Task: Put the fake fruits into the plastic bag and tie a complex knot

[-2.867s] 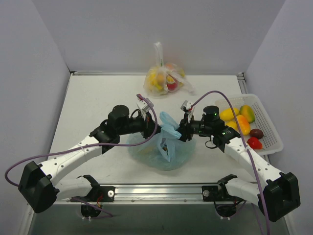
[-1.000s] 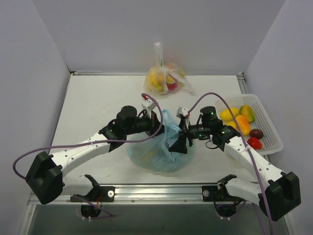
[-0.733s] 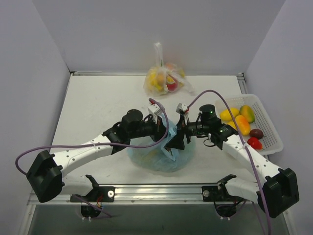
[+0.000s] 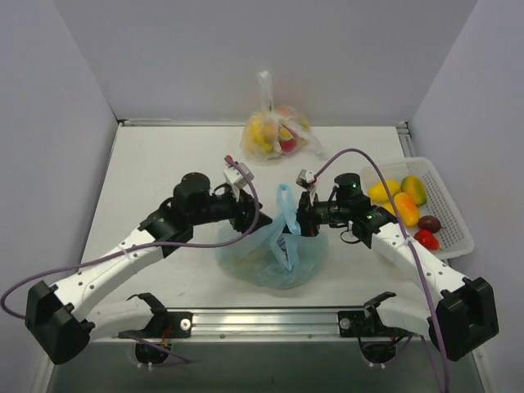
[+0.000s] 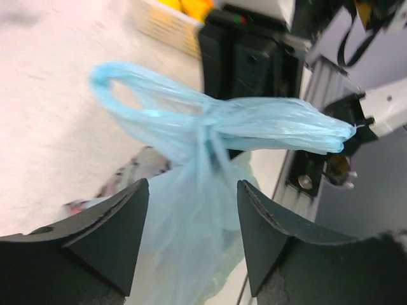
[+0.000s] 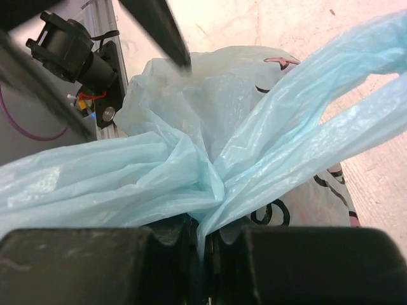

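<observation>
Top external: the plastic bag (image 4: 266, 260) sits lower centre on the desk (image 4: 164, 164). The right end effector (image 4: 300, 223) is at its neck, the left end effector (image 4: 248, 216) just to the left.
Left wrist: jaws spread and empty, the handle loops (image 5: 210, 124) lying crosswise ahead.
Right wrist: jaws pinched on the crossed handle loops.

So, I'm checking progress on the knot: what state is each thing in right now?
left tool, open, holding nothing.
right tool, shut on the plastic bag's crossed handles.
plastic bag, on the table, handles crossed in one twist, one loop sticking up.
clear bag, tied shut, full.
basket, holding loose fake fruits.
</observation>
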{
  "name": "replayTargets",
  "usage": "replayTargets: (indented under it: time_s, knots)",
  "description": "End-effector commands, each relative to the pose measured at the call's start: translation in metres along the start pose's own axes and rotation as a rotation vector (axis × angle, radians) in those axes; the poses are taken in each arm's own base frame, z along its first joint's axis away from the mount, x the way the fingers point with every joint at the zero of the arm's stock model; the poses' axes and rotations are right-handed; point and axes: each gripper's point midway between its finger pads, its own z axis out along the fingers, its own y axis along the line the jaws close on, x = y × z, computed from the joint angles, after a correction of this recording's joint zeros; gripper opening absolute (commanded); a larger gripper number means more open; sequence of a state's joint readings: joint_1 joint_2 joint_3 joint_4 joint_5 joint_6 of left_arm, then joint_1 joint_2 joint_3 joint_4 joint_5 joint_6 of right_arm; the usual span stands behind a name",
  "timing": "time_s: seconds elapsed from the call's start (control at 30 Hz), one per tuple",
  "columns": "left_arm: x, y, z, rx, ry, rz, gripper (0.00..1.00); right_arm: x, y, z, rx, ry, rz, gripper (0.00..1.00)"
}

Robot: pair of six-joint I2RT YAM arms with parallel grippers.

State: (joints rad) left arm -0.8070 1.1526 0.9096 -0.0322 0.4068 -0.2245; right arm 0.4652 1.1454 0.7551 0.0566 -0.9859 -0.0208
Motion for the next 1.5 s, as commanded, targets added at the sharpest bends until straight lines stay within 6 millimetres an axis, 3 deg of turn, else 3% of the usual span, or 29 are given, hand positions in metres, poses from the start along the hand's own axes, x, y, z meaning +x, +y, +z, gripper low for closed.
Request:
replayTargets:
  time_s: [0.0,0.1,0.13,0.2,0.23,0.3,0.47,0.6,0.73,0.8,0.93,1.07,1.17,1.47]
  knots:
    - [-0.057,0.005,-0.047,0.006,-0.112,0.035,0.67,-0.015,0.006,-0.004,-0.039,-0.045,-0.101,0.0]
    - [-0.069,0.016,-0.066,0.014,-0.131,0.024,0.76,-0.016,0.014,-0.005,-0.091,-0.047,-0.158,0.0]
    - [-0.07,0.032,-0.067,-0.01,-0.127,-0.002,0.77,-0.017,0.016,-0.005,-0.104,-0.041,-0.174,0.0]
    - [-0.081,0.028,-0.065,0.061,-0.13,-0.026,0.83,-0.017,0.021,-0.004,-0.135,-0.031,-0.206,0.0]
    - [-0.078,0.032,-0.055,0.085,-0.107,-0.049,0.86,-0.01,0.022,-0.004,-0.152,-0.004,-0.22,0.0]
    - [-0.09,0.027,-0.048,0.143,-0.129,-0.063,0.89,-0.014,0.027,-0.005,-0.179,0.008,-0.27,0.0]
    - [-0.097,0.03,-0.015,0.224,-0.106,-0.072,0.9,-0.009,0.032,-0.007,-0.219,0.063,-0.38,0.0]
    - [-0.097,0.03,-0.001,0.294,-0.086,-0.11,0.87,-0.01,0.034,-0.009,-0.228,0.082,-0.438,0.0]
    - [-0.098,0.023,0.002,0.377,-0.086,-0.118,0.65,-0.008,0.036,-0.009,-0.238,0.096,-0.447,0.0]
    - [-0.091,0.02,0.003,0.402,-0.064,-0.134,0.59,-0.008,0.035,-0.009,-0.232,0.099,-0.452,0.0]
    - [-0.076,0.017,0.002,0.424,-0.022,-0.171,0.59,-0.005,0.033,-0.01,-0.225,0.109,-0.449,0.0]
    - [-0.06,0.021,0.005,0.394,0.007,-0.184,0.72,-0.005,0.034,-0.011,-0.227,0.108,-0.453,0.0]
    - [-0.054,0.028,0.008,0.352,0.016,-0.173,0.73,-0.005,0.034,-0.011,-0.225,0.111,-0.459,0.0]
    - [-0.053,0.031,0.014,0.364,0.034,-0.2,0.56,0.001,0.035,-0.015,-0.227,0.121,-0.486,0.0]
